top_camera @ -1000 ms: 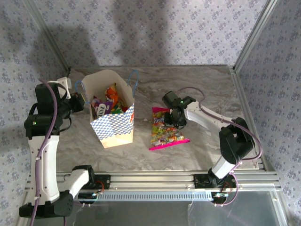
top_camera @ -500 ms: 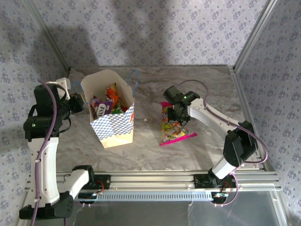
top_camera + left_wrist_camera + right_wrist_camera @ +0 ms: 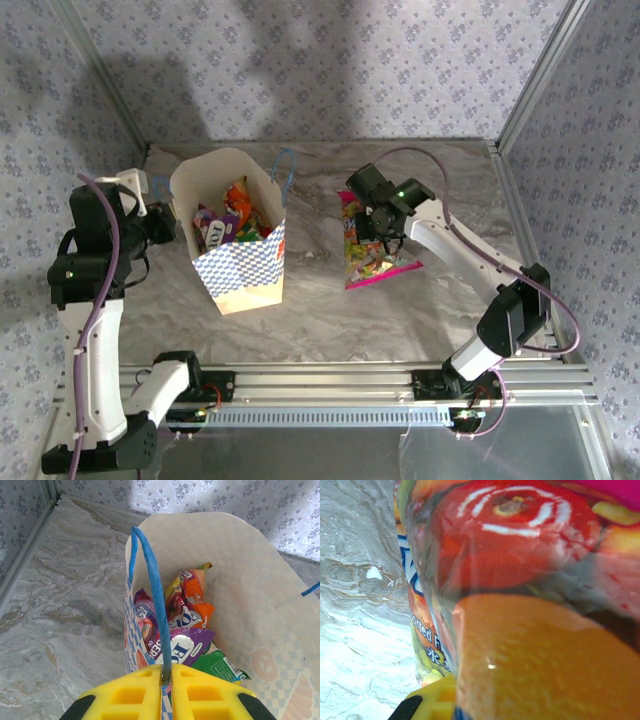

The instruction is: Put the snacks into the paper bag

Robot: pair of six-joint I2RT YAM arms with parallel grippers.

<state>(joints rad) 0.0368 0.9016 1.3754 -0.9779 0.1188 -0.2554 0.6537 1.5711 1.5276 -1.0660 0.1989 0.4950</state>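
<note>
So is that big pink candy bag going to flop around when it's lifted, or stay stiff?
Probably floppy: the pink candy bag crumples and bends under the right gripper holding it. Its glossy film looks slippery, so it might slide in the grip. Loose sweets inside likely shift its weight.

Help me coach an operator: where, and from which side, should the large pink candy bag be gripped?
Likely its flat upper end, from above: the limp pink candy bag then hangs straight for lowering into the paper bag. The right end effector is shut on the candy bag's middle.
</note>
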